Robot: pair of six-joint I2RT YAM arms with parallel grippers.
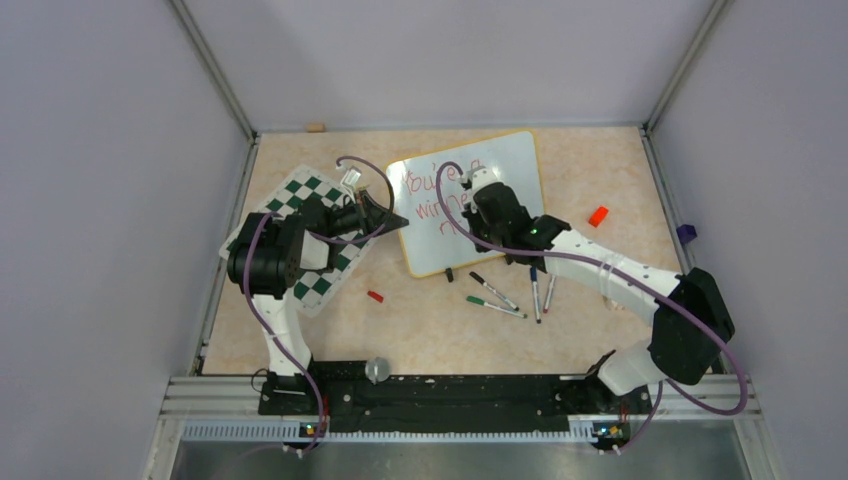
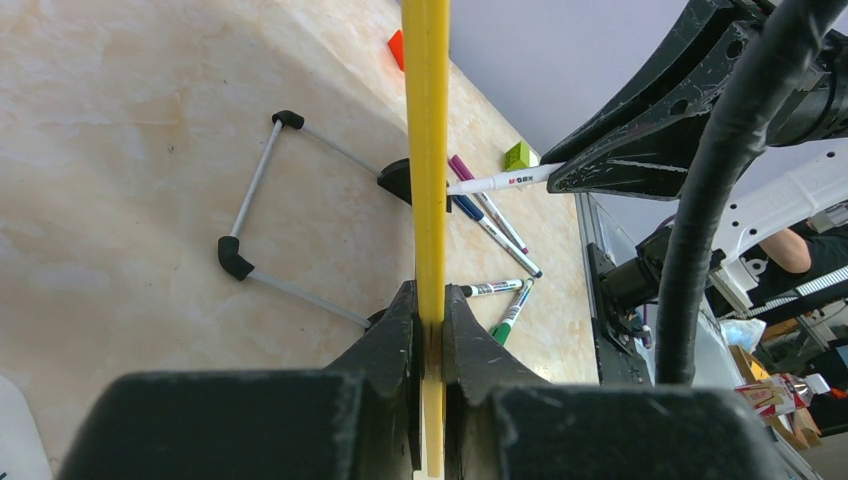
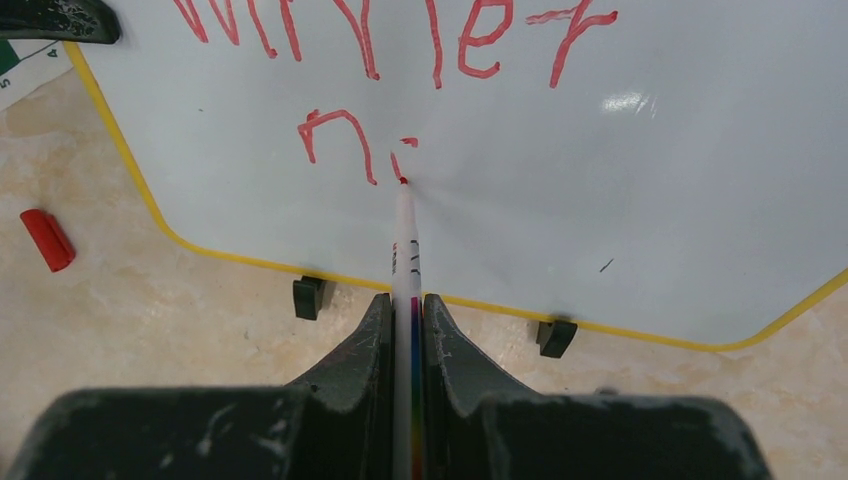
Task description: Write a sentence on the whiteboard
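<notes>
**Right jaws press a red marker to the whiteboard; left jaws clamp its frame**

In the right wrist view, the right jaws are closed on a white marker (image 3: 405,240) that runs straight up the middle of the frame. Its red tip touches the whiteboard (image 3: 620,200) just right of a red "n" and beside a short, unfinished stroke. Above, at the top of the frame, is a row of red letters that seems to read "winner". The board's yellow frame (image 3: 230,255) curves across the lower part of the view. Two black clips (image 3: 309,297) sit on that edge, one on each side of the marker. A red cap (image 3: 47,240) lies on the surface (image 3: 150,330) at the left.

In the left wrist view, the left jaws are shut on the yellow frame, seen edge-on as a vertical strip through the centre. Loose markers (image 2: 490,215) lie on the surface to the right of the strip.

From above, the whiteboard sits at the upper centre of the surface, turned at an angle. The left jaws grip its left edge and the right arm (image 1: 600,265) reaches over its lower right part. A chess mat (image 1: 305,185) lies to the left, under the left arm. Four loose markers lie just below the board. A red block (image 1: 598,215) sits to the right.
</notes>
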